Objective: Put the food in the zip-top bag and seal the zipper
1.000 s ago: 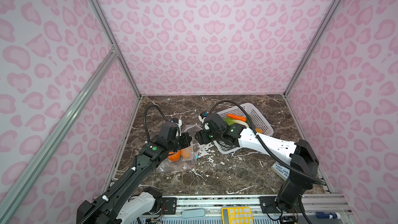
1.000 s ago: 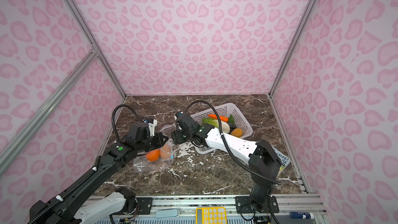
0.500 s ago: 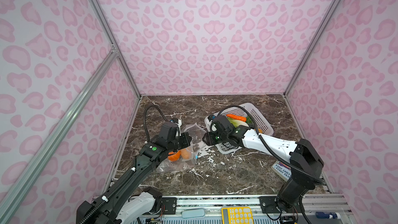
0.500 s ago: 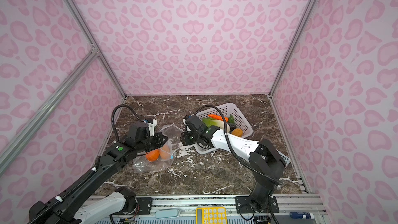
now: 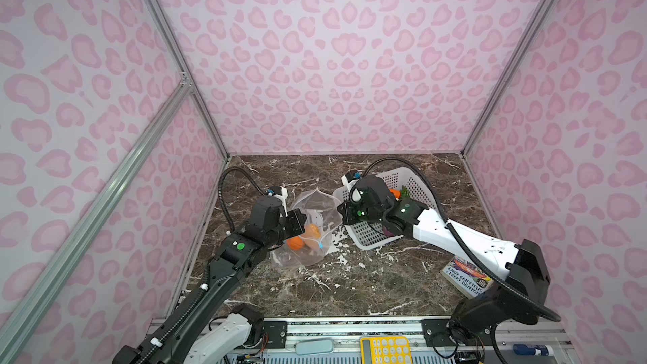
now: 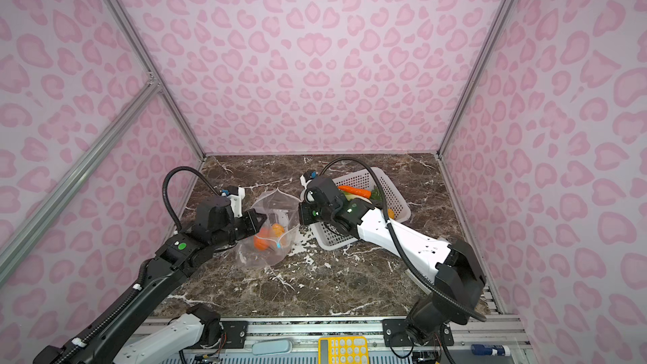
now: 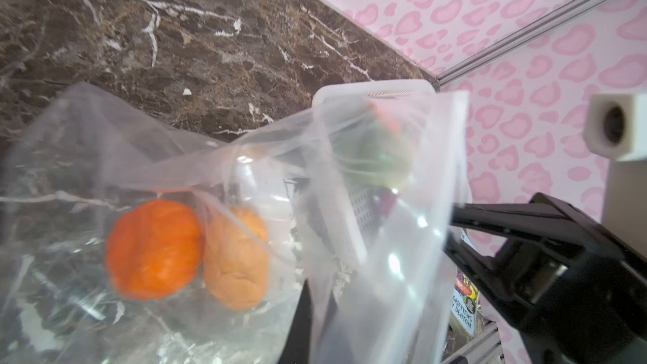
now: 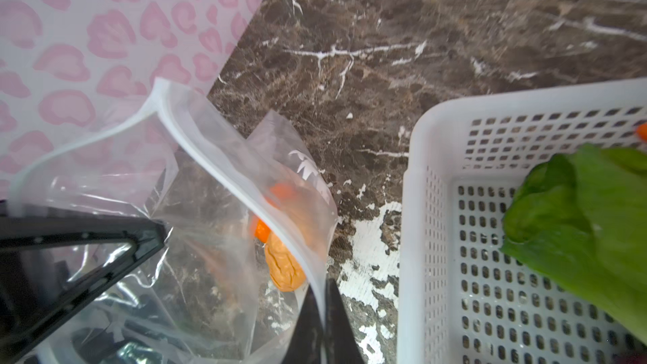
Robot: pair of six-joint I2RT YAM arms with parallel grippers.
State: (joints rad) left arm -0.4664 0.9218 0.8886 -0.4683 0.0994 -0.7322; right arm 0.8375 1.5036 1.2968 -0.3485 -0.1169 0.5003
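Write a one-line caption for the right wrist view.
Right gripper pinches the mouth edge of the zip-top bag; pumpkin and potato inside, cabbage in the white basket.

Open zip-top bag [image 7: 70,155], pumpkin [image 7: 154,248], potato [image 7: 236,257] inside

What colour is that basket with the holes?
White; the perforated basket shows best in the right wrist view.

Bright even light, wrist blur, zip-top bag [image 7: 280,176] glare
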